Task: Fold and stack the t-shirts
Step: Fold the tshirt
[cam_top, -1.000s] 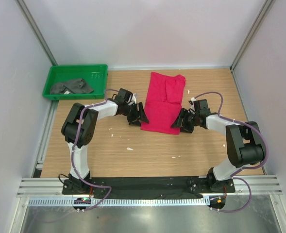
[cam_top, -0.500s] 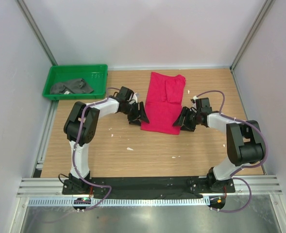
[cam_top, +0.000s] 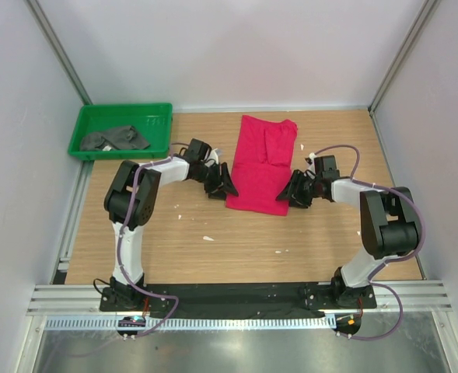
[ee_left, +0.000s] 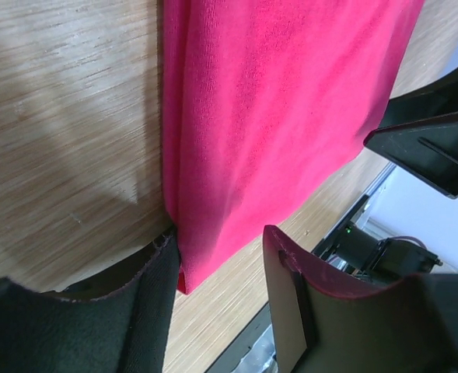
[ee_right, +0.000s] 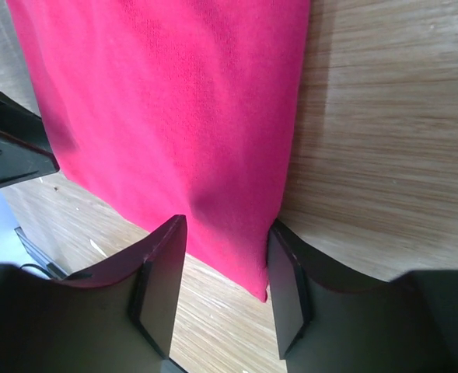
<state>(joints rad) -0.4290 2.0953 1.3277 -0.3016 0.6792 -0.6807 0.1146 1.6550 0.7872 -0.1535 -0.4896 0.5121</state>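
Note:
The crimson-red t-shirt [cam_top: 261,163] lies folded into a long strip on the wooden table. Its near end points at the arms. My left gripper [cam_top: 229,189] sits at the strip's near left corner and my right gripper [cam_top: 284,194] at its near right corner. In the left wrist view the red cloth [ee_left: 275,101] reaches between the jaws of the left gripper [ee_left: 221,241], which stand apart with a gap. The right wrist view shows the same: the corner of the cloth [ee_right: 174,101] lies between the parted jaws of the right gripper [ee_right: 227,225]. The dark grey t-shirt [cam_top: 116,139] lies crumpled in the tray.
A green plastic tray [cam_top: 157,123] stands at the table's far left corner. White walls with metal posts close in the table at the left, right and back. Small white specks [cam_top: 208,238] lie on the wood near the arms.
Both grippers have narrowed their jaws a little around the shirt's near corners. The arms have barely shifted, and the shirt lies as before.

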